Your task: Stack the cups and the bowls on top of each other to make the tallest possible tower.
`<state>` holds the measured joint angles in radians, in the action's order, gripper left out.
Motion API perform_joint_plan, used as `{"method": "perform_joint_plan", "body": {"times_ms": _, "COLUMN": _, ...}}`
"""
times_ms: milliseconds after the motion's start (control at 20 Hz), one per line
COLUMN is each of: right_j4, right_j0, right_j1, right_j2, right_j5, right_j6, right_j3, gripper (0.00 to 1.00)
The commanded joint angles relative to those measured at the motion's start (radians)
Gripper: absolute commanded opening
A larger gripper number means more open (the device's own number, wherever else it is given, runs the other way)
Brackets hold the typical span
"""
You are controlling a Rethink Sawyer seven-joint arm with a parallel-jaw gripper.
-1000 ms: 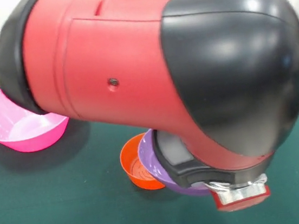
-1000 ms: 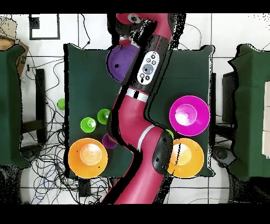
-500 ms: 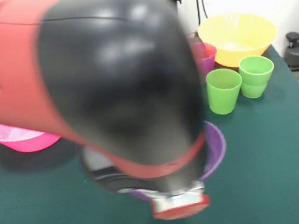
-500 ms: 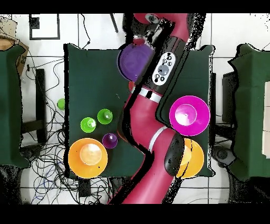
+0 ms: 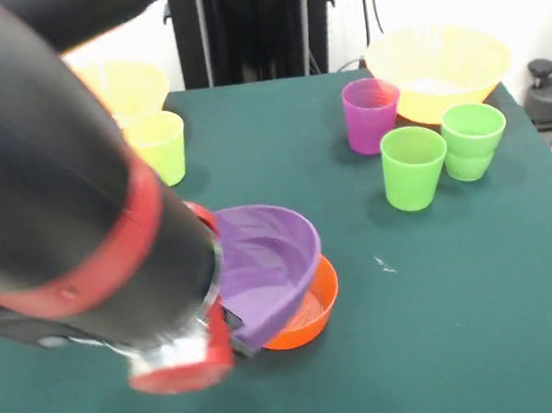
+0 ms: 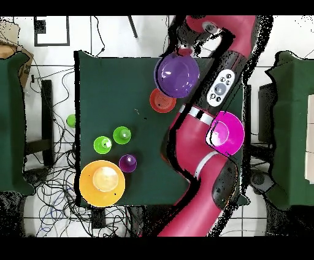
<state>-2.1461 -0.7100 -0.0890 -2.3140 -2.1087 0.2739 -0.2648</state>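
My gripper (image 5: 232, 323) (image 6: 183, 51) is shut on the rim of the medium purple bowl (image 5: 266, 265) (image 6: 176, 75). It holds the bowl tilted just above the small orange bowl (image 5: 317, 312) (image 6: 159, 102), overlapping its edge. The yellow-green cup (image 5: 158, 145) stands upright behind my arm. The purple cup (image 5: 370, 114) (image 6: 127, 163) and two green cups (image 5: 414, 165) (image 5: 472, 139) (image 6: 122, 135) (image 6: 102, 145) stand together. My fingers are visible at the purple bowl's rim in the front view.
One orange-yellow bowl (image 5: 437, 64) (image 6: 102, 179) sits by the cups and another (image 5: 128, 87) behind the yellow-green cup. The pink bowl (image 6: 224, 133) lies partly under my arm. A small green thing (image 6: 71, 120) sits just off the table's edge. My arm fills the front view's left.
My arm has swung to the right in the overhead view, carrying the purple bowl with it. The yellow-green cup and the back left bowl have come into sight.
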Motion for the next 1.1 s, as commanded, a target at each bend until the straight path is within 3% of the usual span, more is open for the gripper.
{"method": "perform_joint_plan", "body": {"times_ms": 50, "right_j4": 0.323, "right_j0": -0.108, "right_j1": -0.024, "right_j2": 0.395, "right_j5": -0.155, "right_j6": -0.565, "right_j3": -0.253, "gripper": 0.0}}
{"method": "perform_joint_plan", "body": {"times_ms": 200, "right_j4": 0.522, "right_j0": -0.205, "right_j1": -0.065, "right_j2": 0.473, "right_j5": -0.117, "right_j6": -0.852, "right_j3": -0.509, "gripper": 0.0}}
{"method": "perform_joint_plan", "body": {"times_ms": 500, "right_j4": 0.717, "right_j0": -0.288, "right_j1": -0.126, "right_j2": 0.549, "right_j5": 0.056, "right_j6": -1.239, "right_j3": -0.777, "gripper": 0.0}}
{"method": "perform_joint_plan", "body": {"times_ms": 750, "right_j4": 0.806, "right_j0": -0.339, "right_j1": -0.176, "right_j2": 0.591, "right_j5": 0.259, "right_j6": -1.486, "right_j3": -0.921, "gripper": 0.0}}
{"method": "perform_joint_plan", "body": {"times_ms": 1100, "right_j4": 0.852, "right_j0": -0.318, "right_j1": -0.097, "right_j2": 0.687, "right_j5": 0.445, "right_j6": -1.615, "right_j3": -0.964, "gripper": 0.0}}
